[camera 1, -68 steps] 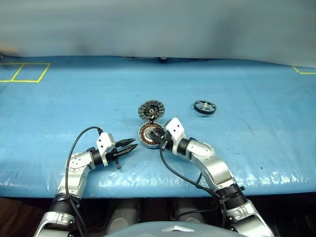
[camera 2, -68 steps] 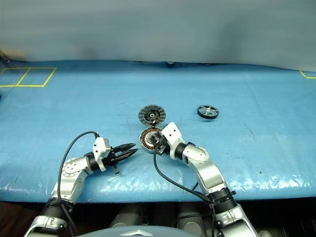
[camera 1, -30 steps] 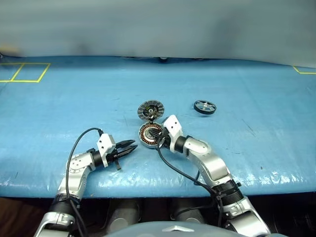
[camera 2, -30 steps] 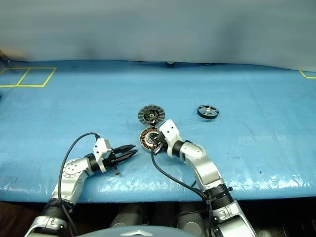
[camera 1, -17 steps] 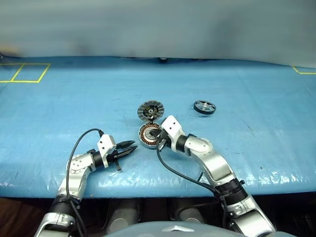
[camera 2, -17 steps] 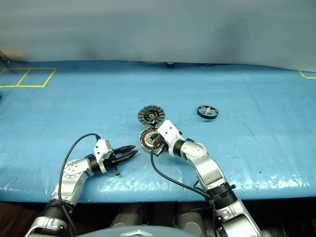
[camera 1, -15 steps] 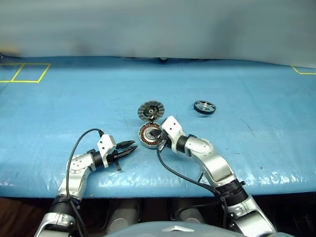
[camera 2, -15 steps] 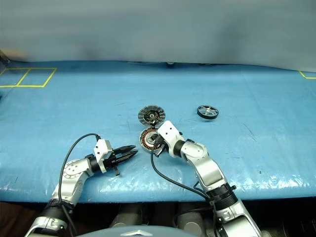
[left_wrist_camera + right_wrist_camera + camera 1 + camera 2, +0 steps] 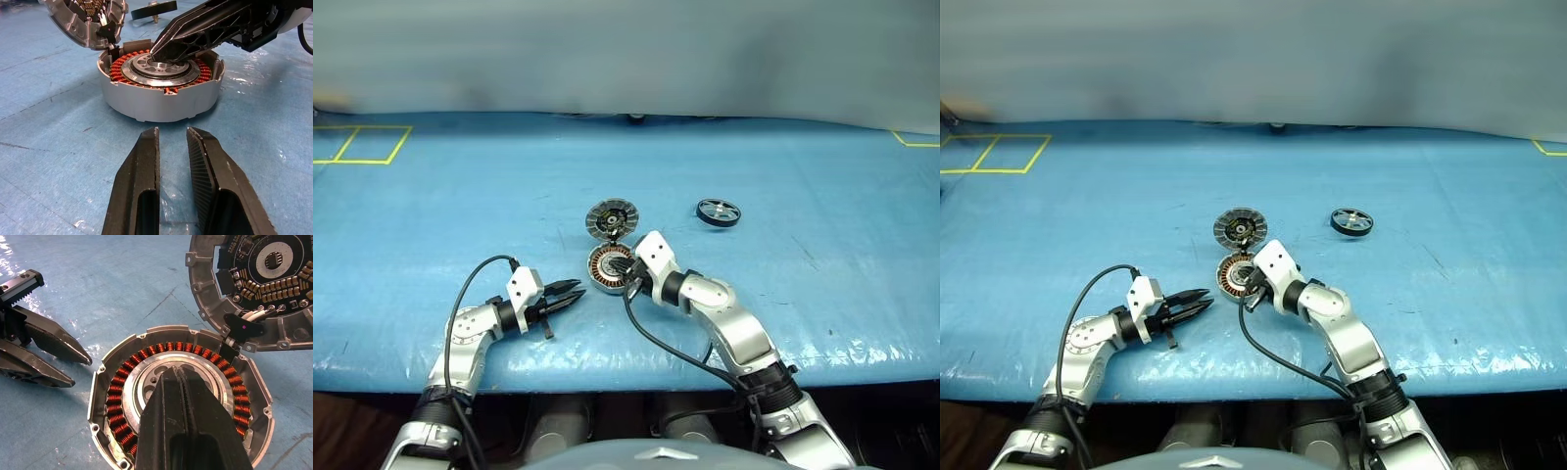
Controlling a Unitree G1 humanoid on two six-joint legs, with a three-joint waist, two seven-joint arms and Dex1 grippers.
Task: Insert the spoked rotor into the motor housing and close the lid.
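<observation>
From my head cameras, the table (image 9: 431,196) is covered in a blue sheet. The motor housing (image 9: 608,267) sits near the middle of it, open, its copper windings showing. The lid (image 9: 611,218) lies flipped back just beyond the housing, joined at the far edge. The spoked rotor (image 9: 719,211) lies flat on the sheet, well apart from the housing, off to my right and farther away. My right claw (image 9: 628,278) reaches in from the right and sits over the housing's near-right part. My left claw (image 9: 570,293) hovers just left of the housing, pointing toward it, holding nothing.

From my left wrist, my left claw (image 9: 172,139) has its two black fingers slightly parted with nothing between them, their tips close to the housing's grey wall (image 9: 161,103) but not touching it. My right claw (image 9: 161,49) comes in from above with its tip resting on the central metal hub. The lid (image 9: 85,22) stands tilted up at the housing's rim, and an edge of the rotor (image 9: 154,7) shows behind.

From my right wrist, my right claw (image 9: 177,372) has its fingers pressed together, pinching nothing, the tips over the hub inside the ring of copper windings (image 9: 120,387). The lid (image 9: 264,279) lies open, showing its circuit side. My left claw (image 9: 80,369) is beside the housing's rim.
</observation>
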